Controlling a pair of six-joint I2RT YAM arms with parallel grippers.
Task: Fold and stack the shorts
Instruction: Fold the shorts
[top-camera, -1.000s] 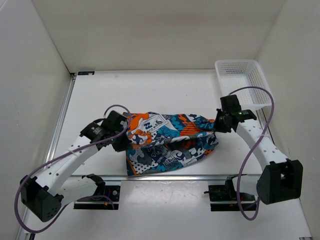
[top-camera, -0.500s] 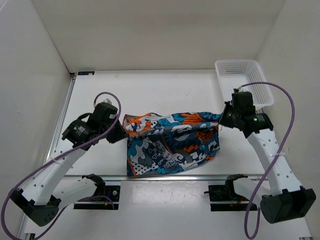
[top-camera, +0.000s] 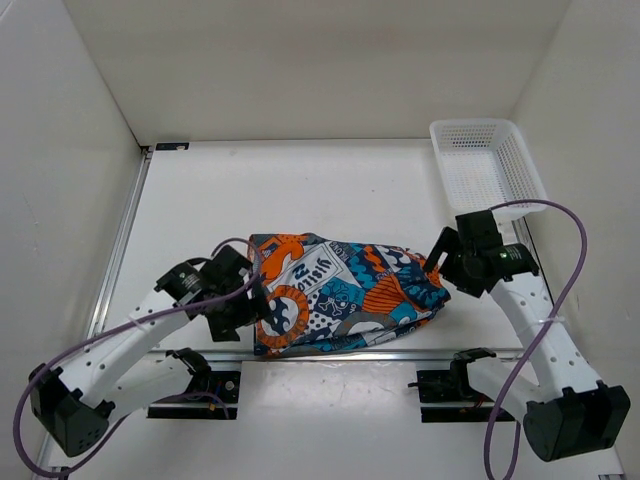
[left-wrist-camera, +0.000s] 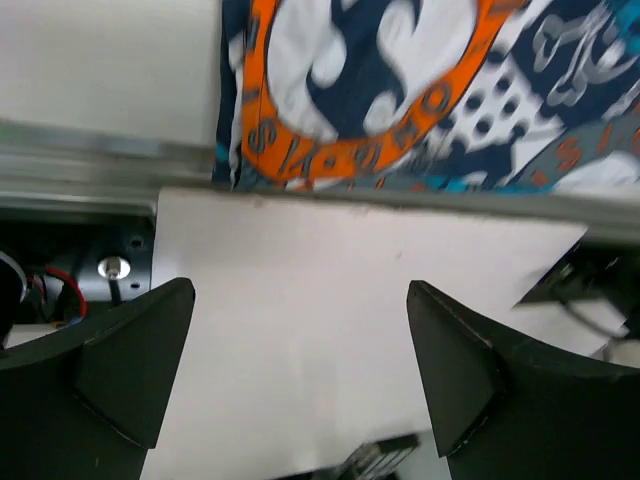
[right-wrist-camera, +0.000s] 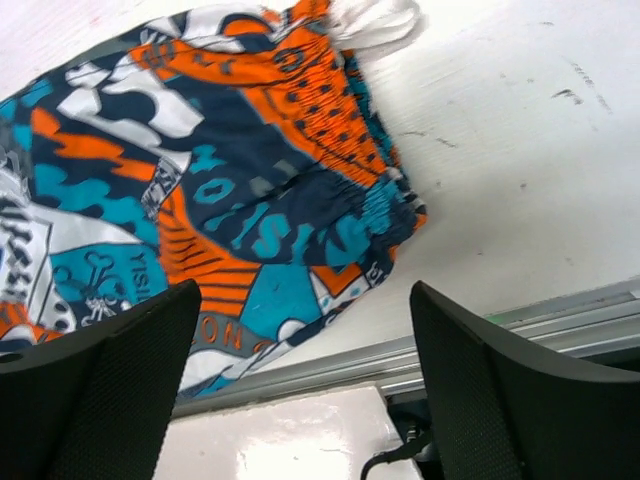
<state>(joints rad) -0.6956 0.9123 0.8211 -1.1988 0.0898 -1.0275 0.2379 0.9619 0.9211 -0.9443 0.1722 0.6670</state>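
The shorts (top-camera: 345, 295) fill the near middle of the table (top-camera: 300, 190), from the left gripper (top-camera: 262, 303), just beside their left edge, to the right gripper (top-camera: 438, 262) at their right end. Both sets of jaws stand apart with nothing between. Beyond them open tabletop runs to the back wall (top-camera: 320, 70). The white mesh basket (top-camera: 485, 165) blocks the far right corner

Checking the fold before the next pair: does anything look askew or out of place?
The shorts lie folded at the very near edge of the table, their hem reaching the metal rail rather than sitting mid-table. Their outline is lopsided, narrowing toward the right. The left hand and right hand are open, holding nothing.
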